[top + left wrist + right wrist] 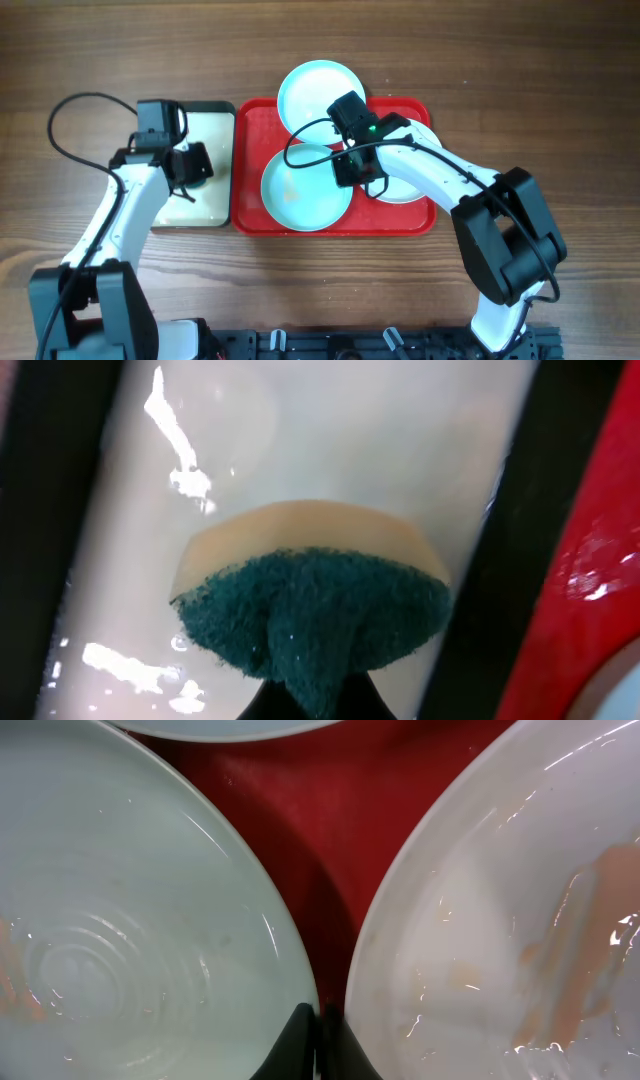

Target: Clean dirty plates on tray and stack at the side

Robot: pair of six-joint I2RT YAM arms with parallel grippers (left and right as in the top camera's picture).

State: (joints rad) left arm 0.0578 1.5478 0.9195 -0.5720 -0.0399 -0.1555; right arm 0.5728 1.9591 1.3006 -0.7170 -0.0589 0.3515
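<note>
Right end effector (318, 1025) first: jaws shut on the near aqua plate's right rim, tips poised over the strip of bare red tray (330, 850) between two plates. To its left sits the near aqua plate (120, 920), with faint orange traces toward its left edge. To its right is the white plate (500, 950), streaked with orange smears and wet glints. Only the aqua rim is pinched, as far as I can tell.

Over on the left, the left end effector (188, 165) is clamped on a sponge (315, 605), green scouring face toward the wrist camera and beige foam behind. It sits over the cream floor of the small black-rimmed tray (40, 510); whether it touches, I can't say. The far aqua plate (318, 92) lies at the far edge of the red tray, overhanging the rim above the desk (560, 80).

My read: the step is steadying a plate for scrubbing. To do it well, the right jaws must keep their hold on the aqua rim, and the white plate's left rim is right there. Pinch shallowly and keep the plate flat or barely tipped, so it doesn't slide into its neighbour. Then bring the sponge across, scouring face down, and work the orange streaks with light pressure. A wet plate will likely skate on that slick tray.
</note>
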